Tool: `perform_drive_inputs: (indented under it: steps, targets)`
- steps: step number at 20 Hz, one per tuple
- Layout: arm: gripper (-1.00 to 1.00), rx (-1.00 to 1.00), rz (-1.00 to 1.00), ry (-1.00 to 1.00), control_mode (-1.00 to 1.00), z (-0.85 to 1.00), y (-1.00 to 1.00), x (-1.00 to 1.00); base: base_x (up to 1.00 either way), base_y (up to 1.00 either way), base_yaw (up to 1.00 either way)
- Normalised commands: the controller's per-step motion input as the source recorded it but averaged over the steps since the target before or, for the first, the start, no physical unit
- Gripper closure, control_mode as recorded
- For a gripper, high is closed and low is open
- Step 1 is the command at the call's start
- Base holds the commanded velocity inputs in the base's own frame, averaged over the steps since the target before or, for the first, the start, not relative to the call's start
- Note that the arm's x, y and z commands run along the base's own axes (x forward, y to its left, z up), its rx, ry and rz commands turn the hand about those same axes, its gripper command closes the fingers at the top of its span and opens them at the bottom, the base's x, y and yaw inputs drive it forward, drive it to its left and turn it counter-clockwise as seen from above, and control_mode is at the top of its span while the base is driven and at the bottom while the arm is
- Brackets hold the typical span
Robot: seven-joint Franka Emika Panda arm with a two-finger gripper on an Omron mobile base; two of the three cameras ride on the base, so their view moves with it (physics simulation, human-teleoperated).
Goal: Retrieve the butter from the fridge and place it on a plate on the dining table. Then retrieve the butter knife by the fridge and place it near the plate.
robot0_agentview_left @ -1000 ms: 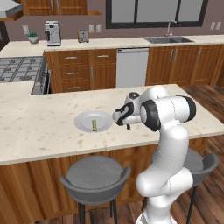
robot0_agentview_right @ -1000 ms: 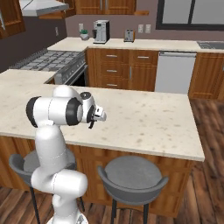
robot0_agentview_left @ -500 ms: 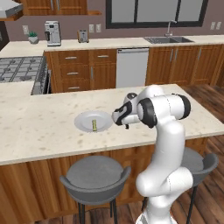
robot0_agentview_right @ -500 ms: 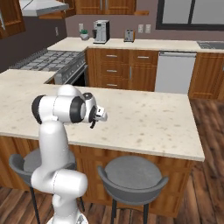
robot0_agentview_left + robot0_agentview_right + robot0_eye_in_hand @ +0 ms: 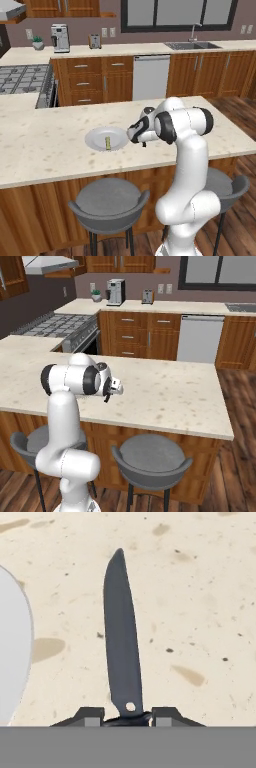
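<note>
My gripper [image 5: 133, 135] hangs low over the dining table [image 5: 45, 150], just right of the plate [image 5: 100, 136]. It is shut on the handle end of the butter knife [image 5: 122, 632], a slim dark blade that points away from the hand over the beige stone. The butter [image 5: 107, 143] lies on the plate as a small olive-yellow stick. In the hand view the plate's rim [image 5: 14, 647] curves in at the left, a short gap from the blade. From the right base view the gripper [image 5: 117, 389] sits over the table's near-left part [image 5: 165, 391]. The fridge is out of view.
Grey stools [image 5: 107, 202] [image 5: 150, 456] stand under the table's near edge. Behind the table run wooden cabinets, a dishwasher [image 5: 151, 76], a stove [image 5: 22, 80] and a sink counter [image 5: 192, 46]. Bare stone stretches to the right of the gripper.
The arm's elbow has swung a little toward the plate and the gripper has sunk slightly toward the table, still holding the knife. Plate and butter have not moved.
</note>
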Motion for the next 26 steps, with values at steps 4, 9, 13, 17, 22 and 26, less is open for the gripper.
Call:
perform_drive_inputs:
  steps: [4,9,13,17,22,26]
  targets:
    - [1.0,0.0,0.0,0.0,-1.0,0.0,0.0,0.28,0.0,0.0,0.0]
    - [1.0,0.0,0.0,0.0,-1.0,-0.1,0.0,0.26,0.0,0.0,0.0]
    - [1.0,0.0,0.0,0.0,-1.0,-0.22,0.0,0.25,0.0,0.0,0.0]
    - [1.0,0.0,0.0,0.0,-1.0,-0.18,0.0,0.2,0.0,0.0,0.0]
    - [1.0,0.0,0.0,0.0,-1.0,-0.16,0.0,0.1,0.0,0.0,0.0]
    - [1.0,0.0,0.0,0.0,-1.0,-0.04,0.0,0.01,0.0,0.0,0.0]
